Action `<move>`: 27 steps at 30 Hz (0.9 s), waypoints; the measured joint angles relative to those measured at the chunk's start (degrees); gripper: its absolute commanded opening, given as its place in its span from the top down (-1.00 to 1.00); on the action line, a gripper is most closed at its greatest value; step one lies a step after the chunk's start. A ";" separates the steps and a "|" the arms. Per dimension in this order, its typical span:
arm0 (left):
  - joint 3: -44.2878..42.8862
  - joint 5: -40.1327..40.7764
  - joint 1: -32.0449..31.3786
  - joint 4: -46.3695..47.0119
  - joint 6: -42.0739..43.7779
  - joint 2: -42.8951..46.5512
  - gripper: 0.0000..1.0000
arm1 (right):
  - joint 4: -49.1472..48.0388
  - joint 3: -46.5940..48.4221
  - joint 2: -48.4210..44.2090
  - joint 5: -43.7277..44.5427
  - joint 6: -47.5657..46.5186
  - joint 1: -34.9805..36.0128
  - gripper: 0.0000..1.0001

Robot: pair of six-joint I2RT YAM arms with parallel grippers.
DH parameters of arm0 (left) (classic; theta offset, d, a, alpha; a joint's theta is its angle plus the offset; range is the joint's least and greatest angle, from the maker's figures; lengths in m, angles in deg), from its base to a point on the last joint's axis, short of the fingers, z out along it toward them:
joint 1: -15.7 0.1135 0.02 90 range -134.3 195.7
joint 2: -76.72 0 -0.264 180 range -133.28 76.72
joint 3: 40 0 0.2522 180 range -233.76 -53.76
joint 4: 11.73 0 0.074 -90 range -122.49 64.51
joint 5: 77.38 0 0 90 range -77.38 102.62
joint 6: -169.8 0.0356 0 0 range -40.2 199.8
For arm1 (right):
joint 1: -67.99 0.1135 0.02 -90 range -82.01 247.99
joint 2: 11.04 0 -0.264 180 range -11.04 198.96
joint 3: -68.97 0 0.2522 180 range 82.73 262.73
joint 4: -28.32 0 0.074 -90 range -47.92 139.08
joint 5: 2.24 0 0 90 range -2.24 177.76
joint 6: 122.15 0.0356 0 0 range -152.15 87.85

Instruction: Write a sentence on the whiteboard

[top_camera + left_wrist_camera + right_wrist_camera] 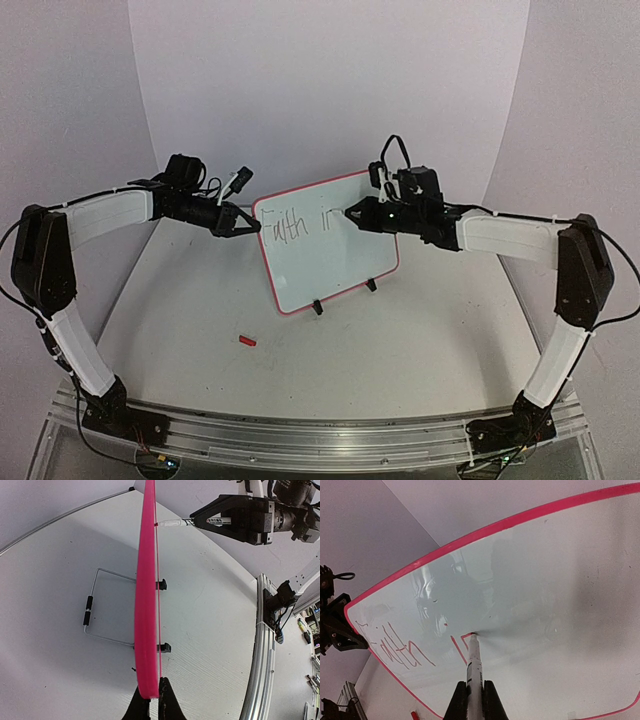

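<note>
The whiteboard (330, 255), white with a red-pink rim, stands tilted on two black clip feet mid-table. The sentence (292, 227) reads "Faith i" plus a part stroke; in the right wrist view (402, 647) the strokes look red. My left gripper (250, 226) is shut on the board's left edge; the left wrist view shows the rim (146, 605) edge-on between my fingers (167, 700). My right gripper (352, 213) is shut on a white marker (475, 672), whose tip touches the board (560, 580) at the newest stroke.
A small red marker cap (247, 341) lies on the table in front of the board. A wire stand (95, 615) props the board from behind. The aluminium rail (300, 435) with both arm bases runs along the near edge.
</note>
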 measured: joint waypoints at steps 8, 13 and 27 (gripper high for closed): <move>0.00 -0.01 -0.04 0.00 0.00 0.00 1.00 | -0.50 -1.79 -0.75 1.11 0.26 0.00 1.00; 0.00 0.00 -0.07 0.00 0.00 0.00 1.00 | -0.48 -4.07 -1.06 1.20 0.65 0.00 1.00; 0.00 -0.02 -0.11 0.02 0.06 0.00 1.00 | -0.09 -6.02 -2.68 1.63 1.17 -0.02 1.00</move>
